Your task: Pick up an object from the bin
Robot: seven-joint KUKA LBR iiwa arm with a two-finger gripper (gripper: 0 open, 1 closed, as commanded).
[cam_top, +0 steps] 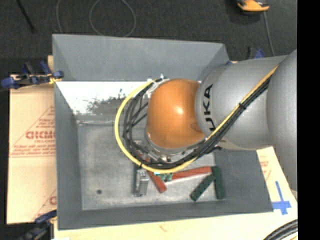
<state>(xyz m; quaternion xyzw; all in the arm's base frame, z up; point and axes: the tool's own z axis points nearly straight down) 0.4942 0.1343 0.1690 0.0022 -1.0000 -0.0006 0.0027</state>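
Bin (97,154) with red sticks (194,173) and green sticks (218,184) just beside my pincer (141,182), its opening unclear to me.

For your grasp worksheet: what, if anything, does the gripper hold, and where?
It cannot be told; the gripper is low beside a red stick.

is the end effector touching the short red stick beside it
Cannot tell. In the camera view the end effector sits right beside the short red stick, but neither a gap nor contact shows plainly.
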